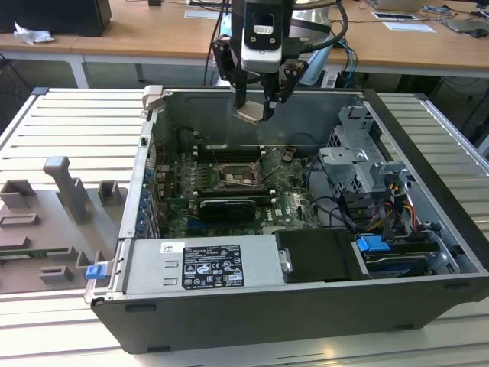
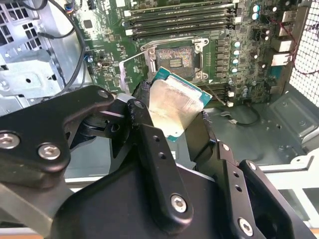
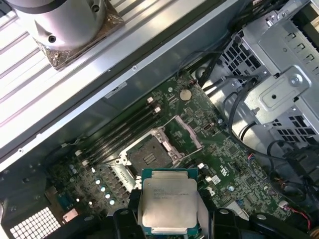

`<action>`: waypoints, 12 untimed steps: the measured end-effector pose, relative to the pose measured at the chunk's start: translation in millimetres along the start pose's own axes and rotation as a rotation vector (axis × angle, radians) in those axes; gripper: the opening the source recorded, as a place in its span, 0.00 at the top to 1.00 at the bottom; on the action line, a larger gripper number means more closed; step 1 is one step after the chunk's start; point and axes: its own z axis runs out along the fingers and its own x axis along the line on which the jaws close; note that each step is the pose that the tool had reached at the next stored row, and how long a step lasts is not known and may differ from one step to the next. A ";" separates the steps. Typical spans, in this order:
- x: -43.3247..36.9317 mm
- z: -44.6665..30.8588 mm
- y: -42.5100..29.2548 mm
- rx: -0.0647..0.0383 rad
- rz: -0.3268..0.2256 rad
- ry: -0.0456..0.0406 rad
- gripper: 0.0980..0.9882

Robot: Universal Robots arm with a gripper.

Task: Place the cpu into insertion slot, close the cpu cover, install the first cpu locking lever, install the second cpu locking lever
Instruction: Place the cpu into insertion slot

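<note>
The cpu (image 3: 168,201) has a pale, dull metal top, faintly smudged, edged in green board. The tool (image 2: 175,124) is matt black with bright metal screws. The cpu cover (image 3: 192,137) is bare silvery metal. At nine o'clock of the dark matt case (image 1: 306,321), the worktop (image 1: 61,122) is ribbed pale metal.

This looks like a lab or workshop. An open computer case (image 1: 267,321) lies on a slatted metal table (image 1: 69,122) beside grey plastic holders (image 1: 65,187). Wooden desks (image 1: 153,34) with papers and cables stand behind.
</note>
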 end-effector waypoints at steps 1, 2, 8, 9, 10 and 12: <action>0.0 0.3 0.0 0.000 0.011 -0.0012 0.52; 0.0 0.5 0.0 0.000 0.019 -0.0019 0.52; 0.0 2.1 -0.2 -0.001 0.076 -0.0072 0.52; 0.0 2.3 -0.2 -0.001 0.084 -0.0079 0.52; 0.0 2.5 -0.2 -0.001 0.093 -0.0087 0.52; -0.1 3.0 -0.3 -0.001 0.116 -0.0108 0.52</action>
